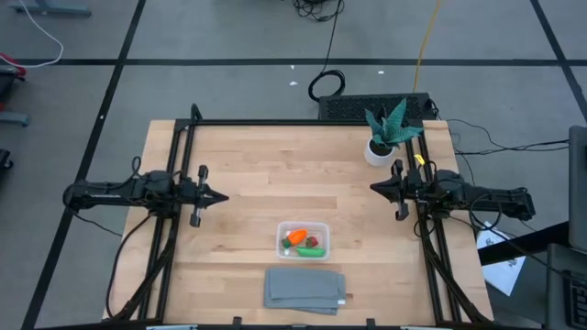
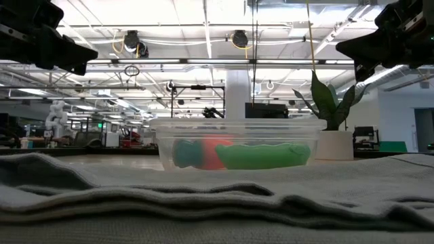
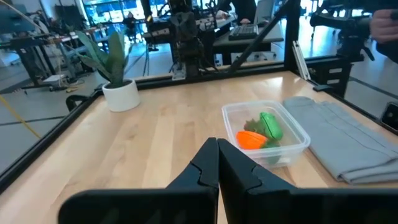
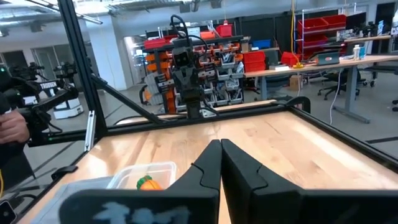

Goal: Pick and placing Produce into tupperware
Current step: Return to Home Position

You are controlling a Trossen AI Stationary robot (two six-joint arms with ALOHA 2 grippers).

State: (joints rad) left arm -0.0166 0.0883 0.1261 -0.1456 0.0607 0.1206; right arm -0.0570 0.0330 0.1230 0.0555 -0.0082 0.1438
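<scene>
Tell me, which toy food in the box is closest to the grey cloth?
The green one. It lies along the box wall beside the cloth; the orange one and the red one sit farther back.

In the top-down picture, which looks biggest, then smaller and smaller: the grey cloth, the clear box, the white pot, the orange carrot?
Largest to smallest:
1. grey cloth
2. clear box
3. white pot
4. orange carrot
</scene>
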